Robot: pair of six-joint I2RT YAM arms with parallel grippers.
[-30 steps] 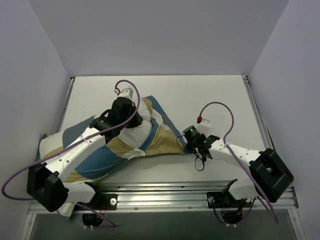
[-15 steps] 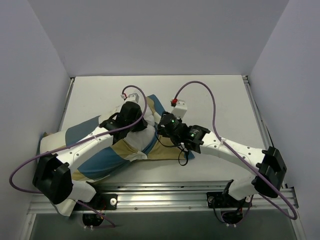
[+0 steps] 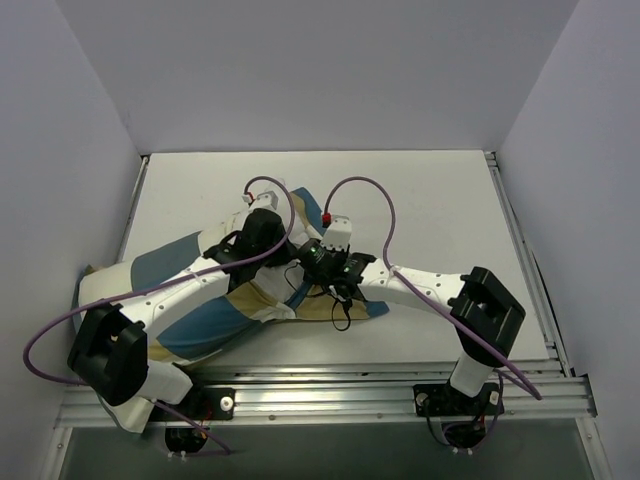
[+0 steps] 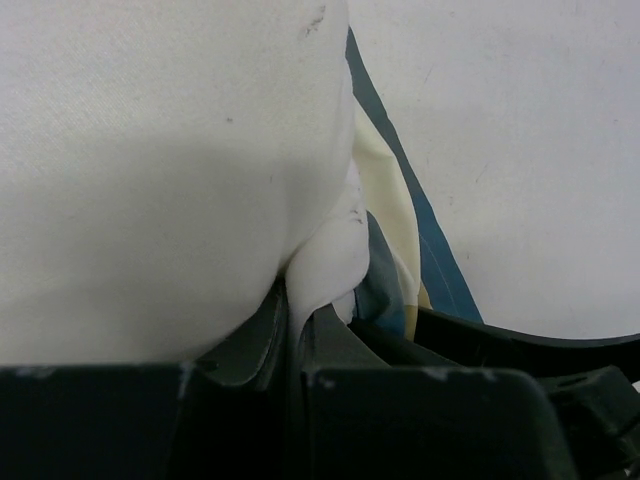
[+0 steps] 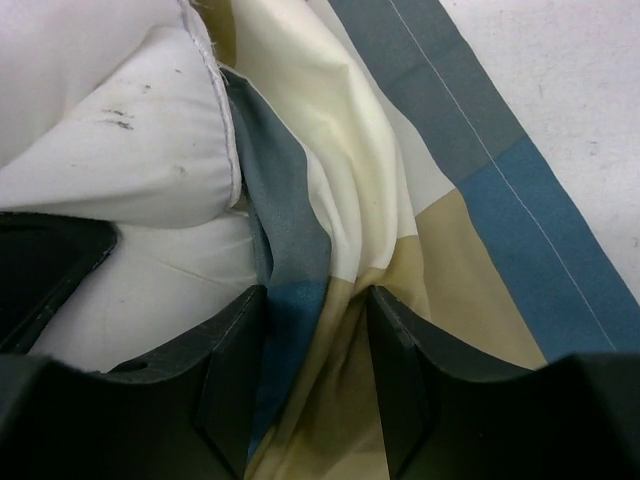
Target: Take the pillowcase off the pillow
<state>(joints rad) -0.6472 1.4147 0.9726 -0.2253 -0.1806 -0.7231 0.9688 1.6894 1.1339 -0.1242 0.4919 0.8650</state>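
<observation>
The checked blue, tan and cream pillowcase (image 3: 200, 320) lies across the left and middle of the table. The white pillow (image 4: 150, 150) pokes out of its open end. My left gripper (image 3: 280, 245) is shut on a pinch of the white pillow, seen in the left wrist view (image 4: 293, 300). My right gripper (image 3: 303, 255) meets it from the right. In the right wrist view it is open (image 5: 315, 300) and straddles a bunched fold of the pillowcase (image 5: 330, 250), just beside the pillow's seamed corner (image 5: 120, 140).
The pillowcase's blue edge (image 5: 520, 200) runs out to the right over the white table (image 3: 430, 210). Grey walls close in the left, back and right. A metal rail (image 3: 330, 385) runs along the near edge.
My right arm has swung left from the pillowcase's right corner to its open end, beside the left gripper. The left gripper has shifted slightly right with the pillow in it.
</observation>
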